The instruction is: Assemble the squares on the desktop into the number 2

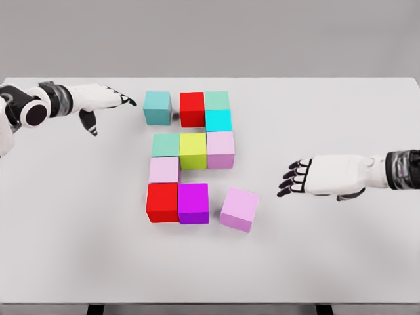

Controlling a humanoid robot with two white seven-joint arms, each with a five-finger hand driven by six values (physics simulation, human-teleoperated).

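Matte white tabletop [79, 249], smooth and flat, carrying eleven plain-faced cubes with crisp edges.

Nearest row: glossy red cube [163, 202] and saturated magenta cube [193, 203], touching side by side. Just right of them, apart by a small gap and turned slightly askew, a pale pink cube [239, 209].

My right hand [328, 176], white shell with dark-jointed fingers, lies level with this row, well right of the pink cube; fingers loosely spread, holding nothing.

Next back: a second pale pink cube [164, 170], set on the red one's far side.

Middle row: mint-green cube [166, 145], yellow-green cube [193, 150] and lilac-pink cube [220, 149], flush in a line.

Behind the lilac one: bright cyan cube [218, 120].

Farthest row: teal cube [157, 107], standing slightly apart on the left, then a second red cube [192, 109] and a sea-green cube [217, 100] close together.

My left hand [98, 102] hovers just left of the teal cube, fingers extended, thumb hanging, empty.
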